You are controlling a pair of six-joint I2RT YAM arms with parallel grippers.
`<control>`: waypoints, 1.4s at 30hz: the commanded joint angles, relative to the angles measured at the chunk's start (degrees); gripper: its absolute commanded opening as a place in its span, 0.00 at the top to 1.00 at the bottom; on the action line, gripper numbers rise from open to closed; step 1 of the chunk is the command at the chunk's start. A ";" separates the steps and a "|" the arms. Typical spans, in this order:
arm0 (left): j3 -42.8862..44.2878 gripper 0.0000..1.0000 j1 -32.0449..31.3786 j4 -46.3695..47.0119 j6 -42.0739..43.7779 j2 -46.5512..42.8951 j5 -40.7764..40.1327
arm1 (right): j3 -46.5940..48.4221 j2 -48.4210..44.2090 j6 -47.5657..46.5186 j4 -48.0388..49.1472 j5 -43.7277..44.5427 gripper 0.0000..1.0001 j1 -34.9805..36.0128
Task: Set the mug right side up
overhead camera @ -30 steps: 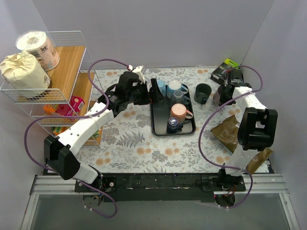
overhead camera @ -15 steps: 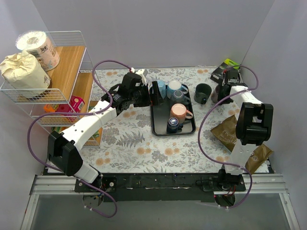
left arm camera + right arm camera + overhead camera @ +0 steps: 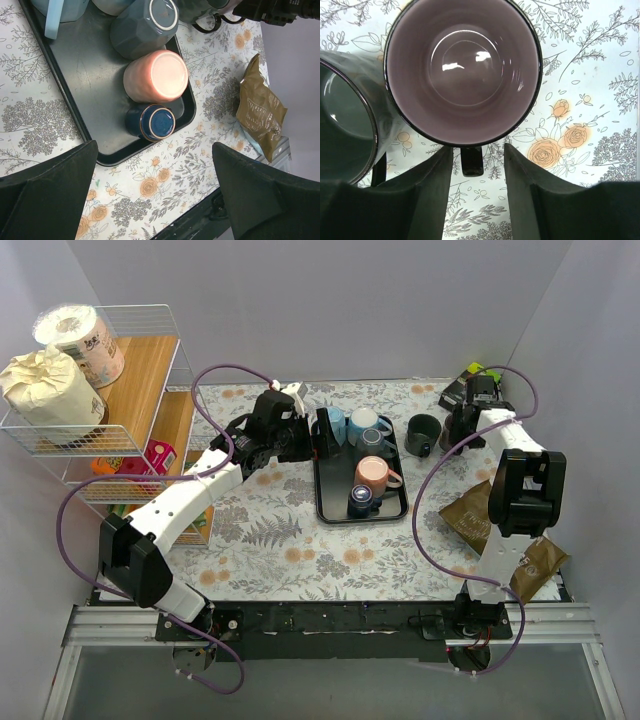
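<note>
Left claw hangs spread wide over the tray; further right, the purple-lined mug stands mouth-up on the desk, close beside a dark green mug; the right claw straddles its handle, fingers parted and clear of it; a skewed retreat could snag that handle and topple the mug.

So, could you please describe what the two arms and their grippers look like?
The left arm and right arm share white links, blocky black joints and a looping purple cable each. The left gripper and right gripper are black, with broad matte dark fingers.
</note>
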 commanded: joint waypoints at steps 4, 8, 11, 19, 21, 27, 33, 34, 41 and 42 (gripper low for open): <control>1.07 0.02 0.50 -0.50 0.60 -1.01 -0.87 | 5.58 -3.36 2.43 -2.77 -1.77 0.40 0.07; 0.45 0.02 0.42 0.20 0.69 -0.83 -1.22 | 6.55 -7.73 4.10 -5.32 -5.10 0.34 0.07; 0.28 0.02 0.42 1.17 1.39 0.13 -1.48 | 5.41 -11.95 5.24 -6.81 -9.41 0.30 0.07; 3.17 0.02 0.59 4.59 7.36 7.60 -5.87 | -2.93 -25.58 9.63 -6.83 -21.88 0.08 0.07; 3.97 0.02 0.50 5.21 9.38 10.94 -7.10 | -8.11 -30.94 10.95 -4.45 -24.88 0.08 0.15; 7.13 0.12 1.03 9.42 14.30 19.27 -13.26 | -20.15 -41.76 14.74 1.62 -32.79 0.12 0.33; 12.57 0.21 1.21 10.83 17.74 25.88 -15.98 | -22.28 -47.39 15.00 1.01 -34.29 0.15 0.51; 13.02 0.23 1.21 11.10 18.09 27.54 -15.99 | -21.50 -47.74 14.74 0.39 -34.29 0.15 0.51; 18.73 0.31 2.08 10.57 19.59 33.70 -17.57 | -23.50 -52.65 19.22 -0.94 -37.36 0.16 0.59; 19.17 0.31 2.26 10.57 19.59 34.15 -17.66 | -24.12 -53.54 19.83 -0.76 -37.54 0.16 0.59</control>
